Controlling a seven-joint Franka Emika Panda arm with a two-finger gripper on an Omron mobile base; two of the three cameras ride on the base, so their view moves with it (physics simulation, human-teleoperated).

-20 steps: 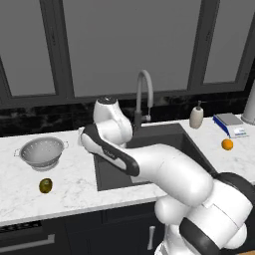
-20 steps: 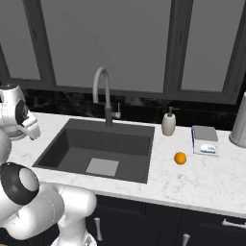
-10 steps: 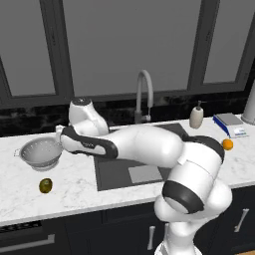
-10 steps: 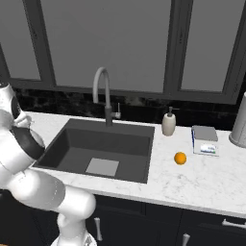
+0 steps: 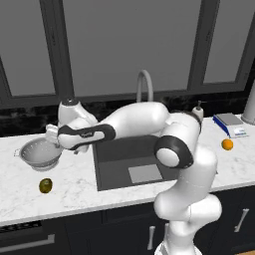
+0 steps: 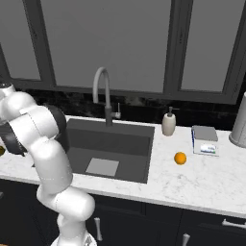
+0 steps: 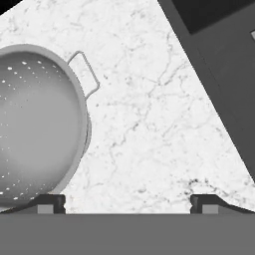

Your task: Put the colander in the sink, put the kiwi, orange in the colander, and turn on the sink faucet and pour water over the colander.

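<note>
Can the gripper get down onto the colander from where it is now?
Probably yes: the gripper is open above the counter beside the colander, nothing between them, though it looks offset from the rim.

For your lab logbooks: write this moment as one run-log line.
phase: reaching for colander | gripper: open, above counter beside colander | sink: empty | kiwi, orange: on counter

The colander (image 7: 37, 124) is cut off, perhaps halfway, at the edge.
</note>
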